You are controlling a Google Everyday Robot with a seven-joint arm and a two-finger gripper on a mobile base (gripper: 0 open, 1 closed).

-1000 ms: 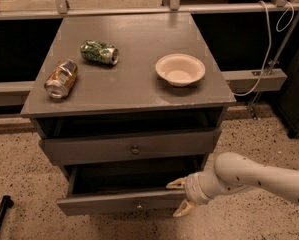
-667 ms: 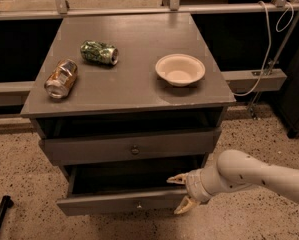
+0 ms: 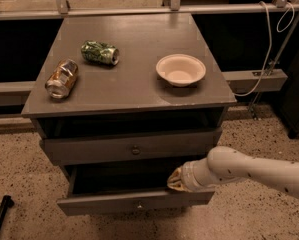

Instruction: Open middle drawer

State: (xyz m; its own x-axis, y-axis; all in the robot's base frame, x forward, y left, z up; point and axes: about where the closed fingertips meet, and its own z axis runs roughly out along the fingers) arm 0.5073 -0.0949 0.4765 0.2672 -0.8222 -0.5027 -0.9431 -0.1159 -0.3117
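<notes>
Here is the grey cabinet (image 3: pixel 134 91), seen from above and in front, on a speckled floor (image 3: pixel 19 169). On its top lie three things. A crushed green can (image 3: pixel 99 53) is on its side towards the back left. A dented brown can (image 3: pixel 62 78), also on its side, is nearer the left edge. A white bowl (image 3: pixel 181 69) sits upright on the right, well apart from both cans.

Under the top there is a dark gap, then the top drawer (image 3: pixel 89 151) with its small round knob (image 3: pixel 135 150) in the centre of the front.

Below that is the middle drawer (image 3: pixel 99 203). It stands pulled out towards the camera, its dark shallow box open to view behind the flat grey front. Its own knob (image 3: pixel 139 204) sits dead centre.

In from the right comes the white arm (image 3: pixel 254 171), reaching across low. The gripper (image 3: pixel 175 180) is at the right part of the middle drawer, its pale tip just above the front's top edge and pointing into the dark box. The gripper is partly open and closing; whether it touches the wood cannot be told from here.

Off to the right, a white cable (image 3: pixel 266 44) hangs down from the rail behind. At the bottom left, a black rod (image 3: pixel 0 216) lies on the floor.
</notes>
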